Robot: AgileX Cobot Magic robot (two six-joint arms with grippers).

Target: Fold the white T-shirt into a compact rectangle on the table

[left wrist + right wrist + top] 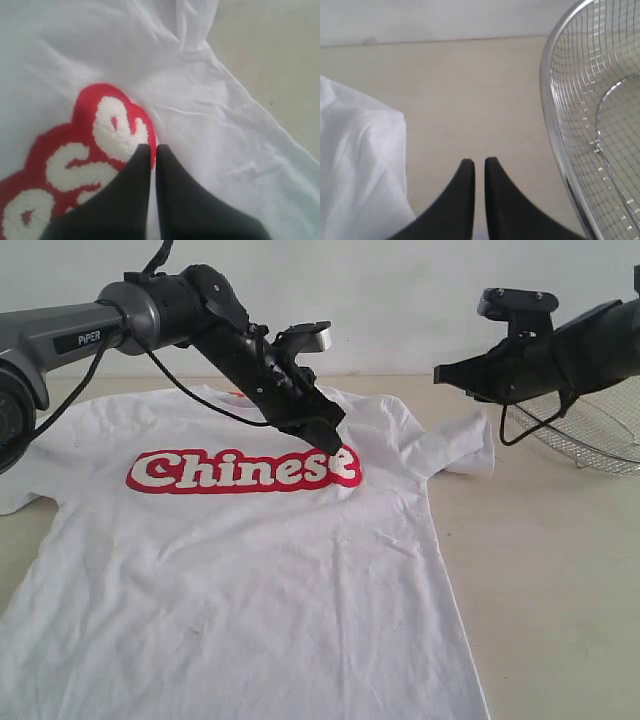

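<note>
Left hand (335, 443), clamped empty, hung over the white T-shirt (250, 590). Right hand (441, 372) (likewise closed) hovered at its two o'clock.

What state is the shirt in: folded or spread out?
Spread out: the shirt lies face up on the table, lettering and a sleeve showing.

Robot lab (PIPER arm (60, 335), beige table (560, 570))

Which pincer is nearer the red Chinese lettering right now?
Left. The left pincer is at the final letter of the lettering; the right pincer hangs over bare table beside the wire basket.
</note>
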